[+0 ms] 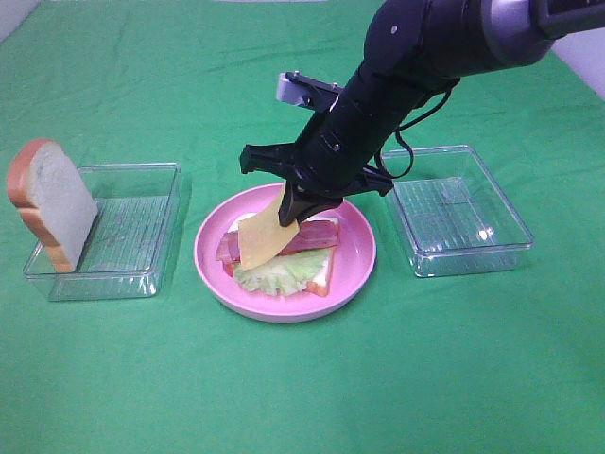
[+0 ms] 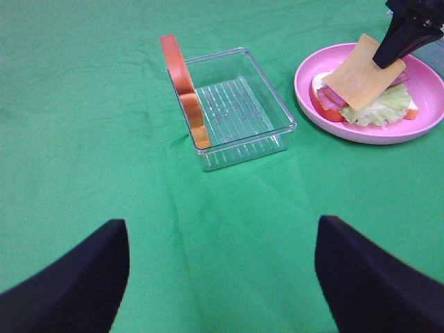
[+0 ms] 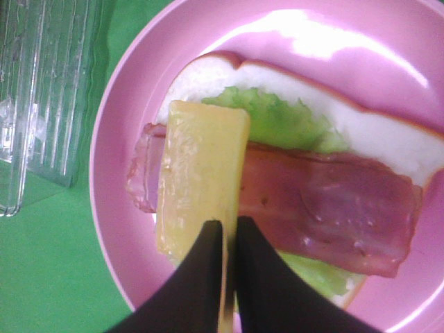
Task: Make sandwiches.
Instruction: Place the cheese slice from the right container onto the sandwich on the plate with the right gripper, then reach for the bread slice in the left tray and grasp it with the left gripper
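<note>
On the pink plate [image 1: 357, 270] lies a stack of one bread slice [image 3: 388, 139], lettuce [image 1: 279, 274] and bacon [image 1: 317, 235]. My right gripper [image 1: 295, 210] is shut on a yellow cheese slice [image 1: 260, 241] by its upper edge. The slice hangs tilted, its lower end resting on the bacon [image 3: 326, 208]. The right wrist view shows the black fingertips [image 3: 208, 263] pinching the cheese [image 3: 198, 180]. A second bread slice [image 1: 52, 199] leans upright in the left clear container [image 1: 132, 236]. My left gripper [image 2: 222, 277] stands open over bare cloth, well short of that container [image 2: 236, 111].
An empty clear container [image 1: 458, 208] sits to the right of the plate. Green cloth covers the whole table. The right arm reaches in from the upper right, over the plate.
</note>
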Controlling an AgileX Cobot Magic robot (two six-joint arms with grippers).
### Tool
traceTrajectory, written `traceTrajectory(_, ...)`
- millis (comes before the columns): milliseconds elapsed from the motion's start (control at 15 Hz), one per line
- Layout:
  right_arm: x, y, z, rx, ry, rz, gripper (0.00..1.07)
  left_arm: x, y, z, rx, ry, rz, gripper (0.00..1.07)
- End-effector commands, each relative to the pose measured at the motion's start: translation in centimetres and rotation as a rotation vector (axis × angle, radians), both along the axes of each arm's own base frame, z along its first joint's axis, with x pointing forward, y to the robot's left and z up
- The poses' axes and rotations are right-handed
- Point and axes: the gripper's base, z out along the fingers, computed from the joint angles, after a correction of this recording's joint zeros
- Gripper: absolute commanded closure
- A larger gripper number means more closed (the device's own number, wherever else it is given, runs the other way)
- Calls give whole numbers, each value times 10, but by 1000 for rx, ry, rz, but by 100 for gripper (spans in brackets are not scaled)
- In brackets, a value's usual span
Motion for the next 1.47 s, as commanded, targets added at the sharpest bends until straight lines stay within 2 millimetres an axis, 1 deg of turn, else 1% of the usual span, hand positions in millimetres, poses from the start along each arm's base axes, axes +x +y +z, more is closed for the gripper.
traceTrajectory(67, 0, -3, -3, -29, 4, -15, 78, -2, 1, 1, -10, -29, -5, 35)
traceTrajectory(200, 0, -4, 0, -33, -2, -6, 42, -2, 1, 1, -10, -29, -5, 35)
traceTrajectory(267, 0, -5, 3, -37, -17, 5, 33, -2, 1, 1, -10, -29, -5, 35)
traceTrajectory(400, -2, -8, 15, -52, -43, 28, 31, -2, 1, 1, -10, -29, -5, 35)
traceTrajectory(533, -9, -14, 31, -90, -53, 75, 31, -2, 1, 1, -10, -29, -5, 35)
traceTrajectory(600, -10, -16, 34, -107, -54, 89, 31, -2, 1, 1, -10, -29, -5, 35)
traceTrajectory(667, -15, -21, 44, -144, -52, 122, 31, -2, 1, 1, -10, -29, -5, 35)
traceTrajectory(800, -24, -33, 65, -231, -70, 182, 31, -2, 1, 1, -10, -29, -5, 35)
traceTrajectory(867, -36, -48, 91, -311, -83, 225, 31, -2, 1, 1, -10, -29, -5, 35)
traceTrajectory(1067, -60, -67, 129, -359, -115, 255, 31, -2, 1, 1, -10, -29, -5, 35)
traceTrajectory(1133, -66, -70, 135, -358, -126, 256, 31, -2, 1, 1, -10, -29, -5, 35)
traceTrajectory(1200, -78, -77, 142, -352, -144, 262, 31, -2, 1, 1, -10, -29, -5, 35)
traceTrajectory(1333, -110, -96, 151, -343, -159, 262, 31, -2, 1, 1, -10, -29, -5, 35)
traceTrajectory(1467, -149, -120, 144, -351, -142, 269, 31, -2, 1, 1, -10, -29, -5, 35)
